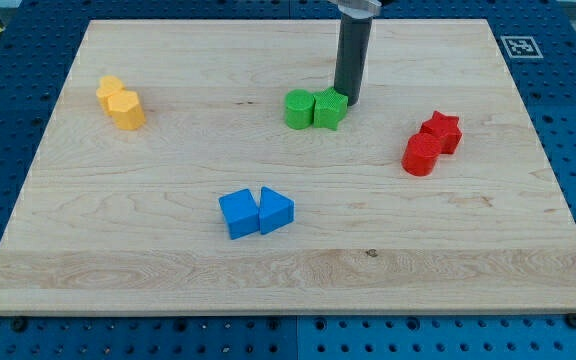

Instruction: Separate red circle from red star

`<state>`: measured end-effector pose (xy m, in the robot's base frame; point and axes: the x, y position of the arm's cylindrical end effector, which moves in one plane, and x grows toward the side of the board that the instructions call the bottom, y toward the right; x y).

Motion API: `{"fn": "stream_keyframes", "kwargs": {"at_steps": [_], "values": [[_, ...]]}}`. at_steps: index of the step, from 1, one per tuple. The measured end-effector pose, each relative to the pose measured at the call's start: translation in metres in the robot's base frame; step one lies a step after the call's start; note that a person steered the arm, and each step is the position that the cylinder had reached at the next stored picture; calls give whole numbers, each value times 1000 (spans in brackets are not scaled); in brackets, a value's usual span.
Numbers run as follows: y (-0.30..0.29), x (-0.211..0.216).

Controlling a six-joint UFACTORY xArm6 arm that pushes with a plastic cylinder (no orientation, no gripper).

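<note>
The red circle (421, 155) sits at the view's right, touching the red star (441, 131), which lies just up and to the right of it. My tip (345, 99) is at the view's top centre, well left of the red pair. It stands right against the upper right edge of the green star (330, 109).
A green circle (298, 108) touches the green star's left side. Two yellow blocks (119, 101) sit together at the view's upper left. A blue cube (238, 213) and a blue triangle (275, 210) sit together at the lower centre. The wooden board (288, 270) ends at a blue perforated table.
</note>
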<state>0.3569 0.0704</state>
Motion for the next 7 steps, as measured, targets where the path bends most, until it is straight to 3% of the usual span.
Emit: {"fn": "stream_keyframes", "kwargs": {"at_steps": [4,6,7], "values": [[48,0],[95,10],[91,27]]}}
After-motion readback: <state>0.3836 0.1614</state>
